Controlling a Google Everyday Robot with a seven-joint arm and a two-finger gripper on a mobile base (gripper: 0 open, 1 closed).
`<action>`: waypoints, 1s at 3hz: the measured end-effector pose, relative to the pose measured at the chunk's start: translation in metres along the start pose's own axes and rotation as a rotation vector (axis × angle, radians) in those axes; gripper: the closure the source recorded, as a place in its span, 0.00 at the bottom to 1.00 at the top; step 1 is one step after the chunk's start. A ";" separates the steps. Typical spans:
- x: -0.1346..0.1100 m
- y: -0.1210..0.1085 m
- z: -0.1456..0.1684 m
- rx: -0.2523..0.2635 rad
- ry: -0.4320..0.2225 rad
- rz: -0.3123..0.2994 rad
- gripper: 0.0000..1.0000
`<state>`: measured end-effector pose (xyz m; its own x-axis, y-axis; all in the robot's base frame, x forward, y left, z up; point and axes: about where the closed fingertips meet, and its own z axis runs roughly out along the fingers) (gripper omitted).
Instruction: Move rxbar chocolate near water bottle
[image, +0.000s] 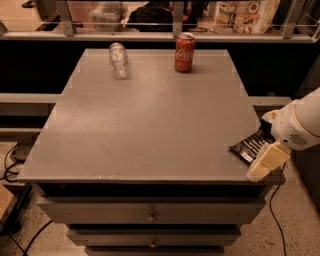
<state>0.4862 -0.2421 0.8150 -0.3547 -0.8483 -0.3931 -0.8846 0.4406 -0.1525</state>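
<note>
The rxbar chocolate (247, 147), a flat black wrapper with white lines, lies at the table's near right corner, angled. My gripper (265, 144) is at that corner, right over the bar's right end, its white arm coming in from the right. The water bottle (119, 60), clear and ribbed, lies on its side at the far left of the table, far from the bar.
A red Coca-Cola can (184, 52) stands upright at the far middle, right of the bottle. The grey table (145, 120) has drawers below its front edge. A railing and shelf with bags run behind the table. Cables lie on the floor at left.
</note>
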 end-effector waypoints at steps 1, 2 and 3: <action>-0.002 0.002 0.003 -0.009 -0.004 0.007 0.19; -0.008 0.003 0.001 -0.010 -0.001 -0.012 0.42; -0.010 0.003 -0.003 -0.010 -0.001 -0.013 0.65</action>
<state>0.4867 -0.2336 0.8207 -0.3428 -0.8537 -0.3921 -0.8923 0.4264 -0.1484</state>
